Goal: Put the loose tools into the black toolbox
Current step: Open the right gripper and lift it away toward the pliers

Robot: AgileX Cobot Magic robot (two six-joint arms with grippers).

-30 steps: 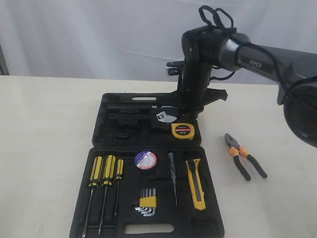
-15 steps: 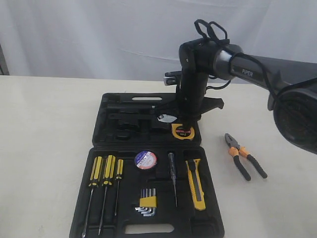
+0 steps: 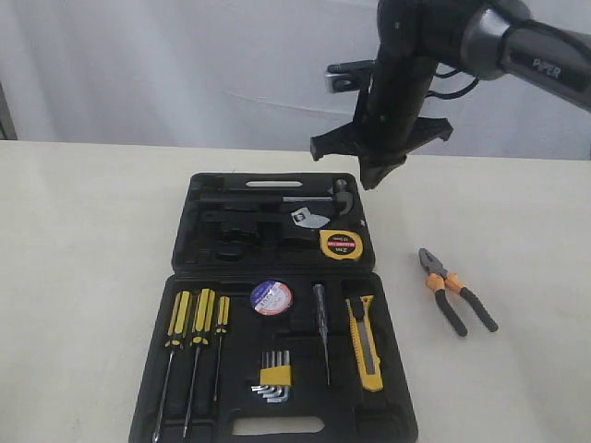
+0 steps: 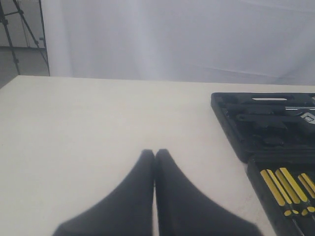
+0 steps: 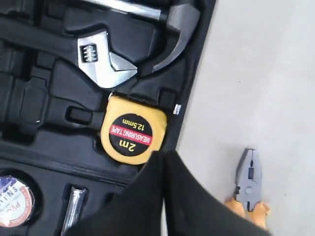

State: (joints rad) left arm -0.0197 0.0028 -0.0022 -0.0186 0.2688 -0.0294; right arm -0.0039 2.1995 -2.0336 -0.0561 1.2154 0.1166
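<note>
pliers point(image 3: 432, 274) lying diagonal, nose far-left, handles near-right

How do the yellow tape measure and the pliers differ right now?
The tape measure sits inside the black toolbox; the pliers lie outside on the table. The tape measure is compact and yellow; the pliers are long, with orange-black handles spread apart. Both lie flat, unheld.

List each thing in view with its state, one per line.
black toolbox, open, both halves flat on the table.
yellow tape measure, seated in the far half.
tape roll, seated in the near half.
utility knife, seated in the near half.
pliers, outside the toolbox on the table, handles spread.
left hand, shut, empty.
right hand, shut, empty, clear of every tool.
</note>
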